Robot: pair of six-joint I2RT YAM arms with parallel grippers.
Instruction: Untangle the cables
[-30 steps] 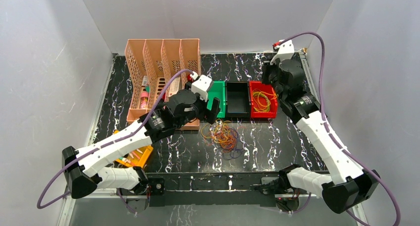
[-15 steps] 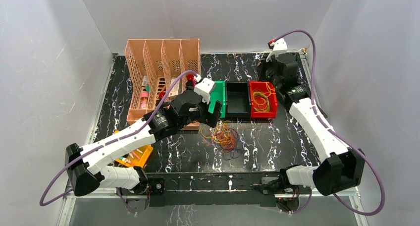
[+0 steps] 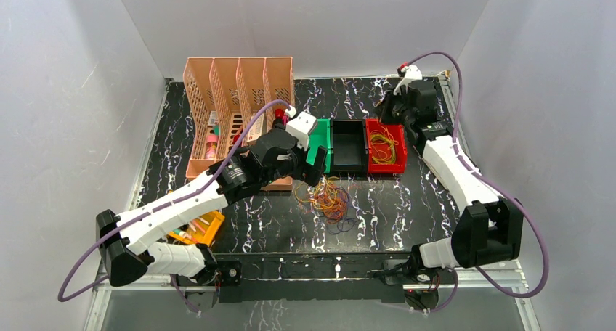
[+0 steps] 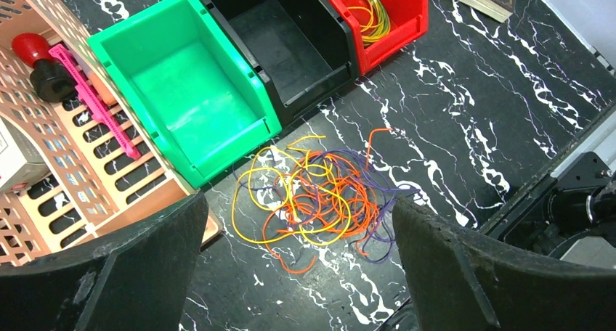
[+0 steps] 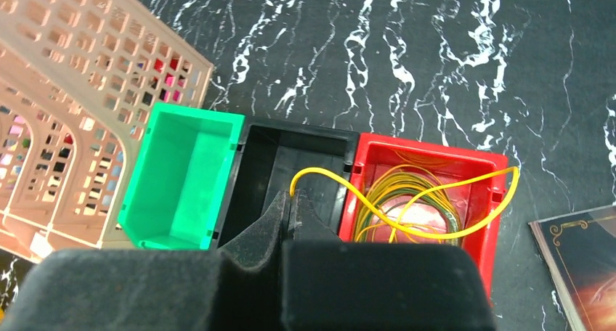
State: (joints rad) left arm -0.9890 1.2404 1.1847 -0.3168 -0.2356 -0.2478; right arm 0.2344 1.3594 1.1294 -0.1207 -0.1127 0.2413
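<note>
A tangle of thin orange, yellow and dark purple cables (image 3: pixel 328 198) lies on the black marbled table in front of the bins; it also shows in the left wrist view (image 4: pixel 319 200). My left gripper (image 3: pixel 311 160) is open and empty, hovering above the tangle. My right gripper (image 3: pixel 392 112) is shut on a yellow cable (image 5: pixel 407 215), pinched at its end above the black bin; the cable loops across the red bin (image 5: pixel 428 200), which holds several more yellow and green cables (image 3: pixel 383 148).
A green bin (image 3: pixel 317 146), a black bin (image 3: pixel 349 146) and the red bin (image 3: pixel 398 164) stand in a row mid-table. A peach file rack (image 3: pixel 236 91) stands at the back left. A yellow tray (image 3: pixel 197 229) sits near the left arm. A book (image 5: pixel 581 266) lies right of the red bin.
My right gripper has moved down, carrying the yellow cable. My left gripper has barely moved over the tangle.
</note>
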